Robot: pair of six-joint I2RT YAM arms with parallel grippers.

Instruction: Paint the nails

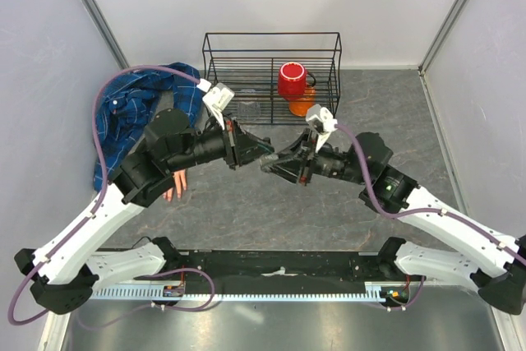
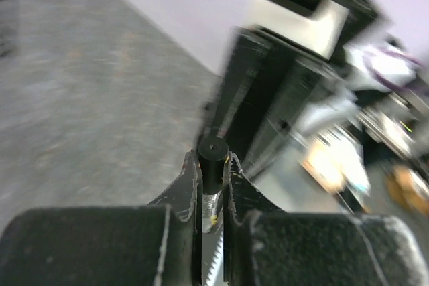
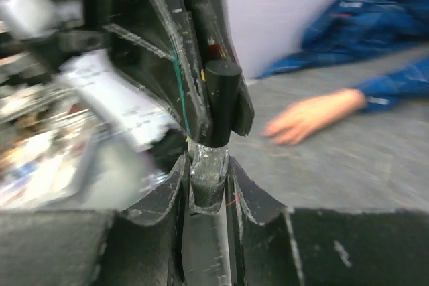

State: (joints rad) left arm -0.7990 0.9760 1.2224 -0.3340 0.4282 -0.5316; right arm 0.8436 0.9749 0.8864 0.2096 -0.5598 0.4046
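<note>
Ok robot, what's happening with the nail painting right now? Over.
Left pincer shut on black cap. Right pincer shut on small bottle. Fake hand flat on table, untouched, nails too blurred. Nothing seen in the way.

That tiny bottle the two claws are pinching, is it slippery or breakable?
Probably both. The bottle looks like shiny clear glass, so likely smooth, stiff and crackable under a hard squeeze. It is small and narrow: the right gripper pinches its body, the left gripper its black cap, so it may twist or slip between the fingers.
</note>
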